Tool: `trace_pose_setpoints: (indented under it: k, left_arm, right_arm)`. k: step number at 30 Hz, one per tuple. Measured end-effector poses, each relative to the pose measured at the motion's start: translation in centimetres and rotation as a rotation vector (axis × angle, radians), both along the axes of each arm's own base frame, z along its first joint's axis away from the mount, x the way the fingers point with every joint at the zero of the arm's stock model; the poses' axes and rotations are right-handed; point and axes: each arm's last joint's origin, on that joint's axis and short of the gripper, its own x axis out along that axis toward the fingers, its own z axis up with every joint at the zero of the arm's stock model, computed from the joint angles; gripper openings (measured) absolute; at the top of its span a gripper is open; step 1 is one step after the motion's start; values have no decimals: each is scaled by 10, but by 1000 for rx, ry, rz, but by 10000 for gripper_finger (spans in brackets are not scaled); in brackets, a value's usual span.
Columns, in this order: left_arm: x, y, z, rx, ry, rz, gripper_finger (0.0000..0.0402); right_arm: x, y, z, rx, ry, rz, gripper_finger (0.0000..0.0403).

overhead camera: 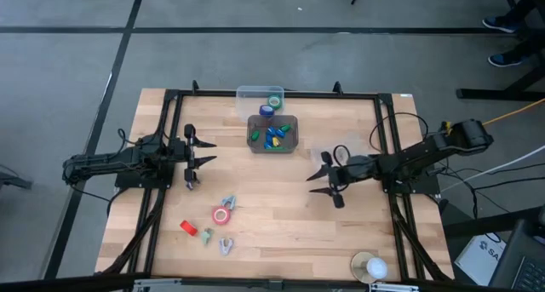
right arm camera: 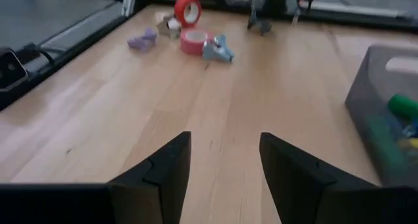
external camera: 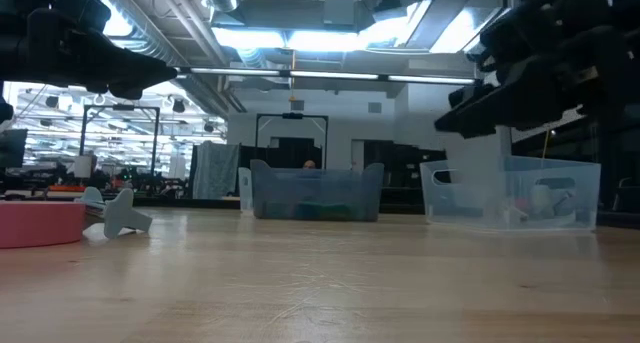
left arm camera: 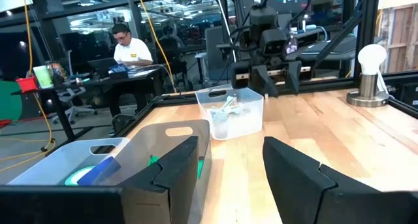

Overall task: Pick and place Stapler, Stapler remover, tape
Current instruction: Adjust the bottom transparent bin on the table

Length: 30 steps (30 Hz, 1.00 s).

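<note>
A red-pink tape roll (overhead camera: pixel 221 215) (right arm camera: pixel 194 41) lies flat on the table's near left part. A blue-grey stapler remover (overhead camera: pixel 228 203) (right arm camera: pixel 217 49) lies beside it, and a pale purple one (overhead camera: pixel 225 245) lies nearer. A small red thing (overhead camera: pixel 189 228) (right arm camera: pixel 189 8) lies farther left. Green and blue tape rolls (overhead camera: pixel 271 103) sit in the clear far bin (overhead camera: pixel 247 92). My left gripper (overhead camera: pixel 194 156) (left arm camera: pixel 228 178) hovers open at the table's left. My right gripper (overhead camera: pixel 328 180) (right arm camera: pixel 222 165) hovers open right of centre, far from the loose pieces.
A grey bin (overhead camera: pixel 254 122) (right arm camera: pixel 385 119) holds small blue, green and yellow pieces. A clear bin (left arm camera: pixel 232 113) (external camera: pixel 510 193) stands near my right gripper. A white lamp (overhead camera: pixel 370 266) is at the near right edge. A black frame rims the table. A person (left arm camera: pixel 130 51) sits beyond it.
</note>
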Motion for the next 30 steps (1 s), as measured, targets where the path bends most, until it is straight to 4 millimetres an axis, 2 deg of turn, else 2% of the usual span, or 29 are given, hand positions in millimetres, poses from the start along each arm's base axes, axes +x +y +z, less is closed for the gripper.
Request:
trace_pose_setpoints:
  k: [11, 20, 30]
  left_arm:
    - [0, 0, 0, 0, 0, 0, 169]
    - [0, 0, 0, 0, 0, 0, 169]
    - [0, 0, 0, 0, 0, 0, 169]
  right_arm:
    - [-26, -5, 21, 7, -170, 7, 187]
    - [-52, -10, 22, 20, -256, 7, 187]
    - [-72, -14, 18, 10, -337, 11, 187]
